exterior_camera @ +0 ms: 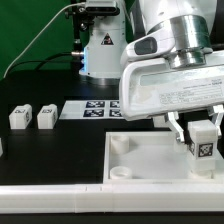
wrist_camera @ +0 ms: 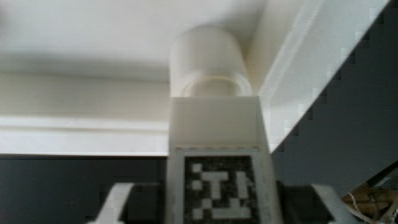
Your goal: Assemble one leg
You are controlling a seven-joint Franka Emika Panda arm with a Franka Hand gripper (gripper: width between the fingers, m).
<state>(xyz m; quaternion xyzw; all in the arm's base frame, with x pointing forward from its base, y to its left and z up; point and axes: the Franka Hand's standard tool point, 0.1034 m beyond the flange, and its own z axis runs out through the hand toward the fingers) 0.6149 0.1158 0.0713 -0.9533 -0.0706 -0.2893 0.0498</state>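
Observation:
My gripper (exterior_camera: 200, 132) is shut on a leg (exterior_camera: 201, 144), a chunky white block with a black-and-white tag, and holds it upright over the near right corner of the large white panel (exterior_camera: 140, 162). In the wrist view the leg (wrist_camera: 217, 140) runs between my fingers (wrist_camera: 121, 203), tag facing the camera, its round end against the panel (wrist_camera: 89, 60) near an edge. I cannot tell whether the end sits in a socket. Two more legs (exterior_camera: 19, 116) (exterior_camera: 46, 116) lie on the black table at the exterior view's left.
The marker board (exterior_camera: 88, 108) lies flat behind the panel at mid-table. A white robot base (exterior_camera: 100, 45) with cables stands at the back. A long white rail (exterior_camera: 55, 196) runs along the front edge of the table.

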